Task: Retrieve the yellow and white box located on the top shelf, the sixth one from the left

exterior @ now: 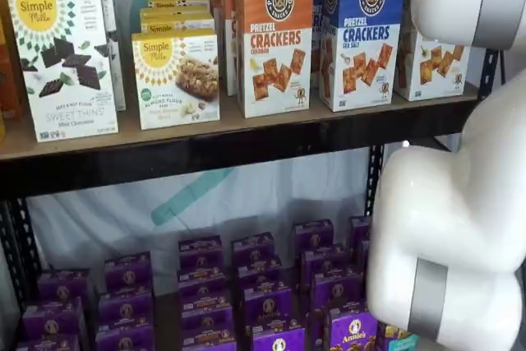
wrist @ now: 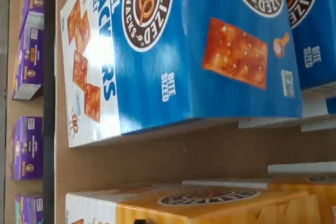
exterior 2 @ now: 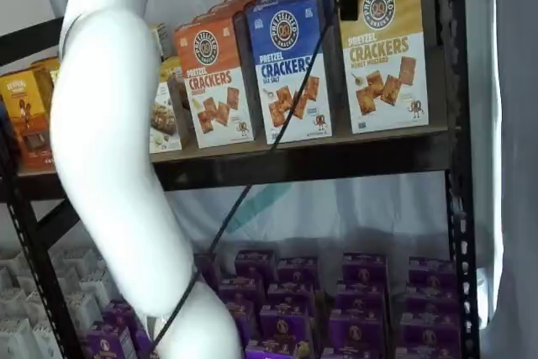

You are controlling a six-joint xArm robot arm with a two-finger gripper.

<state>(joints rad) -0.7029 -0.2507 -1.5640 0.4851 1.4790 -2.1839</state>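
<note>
While the white arm (exterior 2: pixel 109 166) stands before the shelves, the scene reads:
Top shelf (exterior 2: pixel 319 161): tan board, black rail.
Yellow and white box (exterior 2: pixel 383 52): yellow upper part, white lower front, cracker pictures; right end, beside blue carton (exterior 2: pixel 290 69).
Front cartons: one orange (exterior 2: pixel 214 81), one blue, one yellow.
Gripper: fingers unseen; cannot tell.

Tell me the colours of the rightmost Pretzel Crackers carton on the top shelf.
Yellow upper part over white front on the yellow and white box, clearest in a shelf view.
</note>
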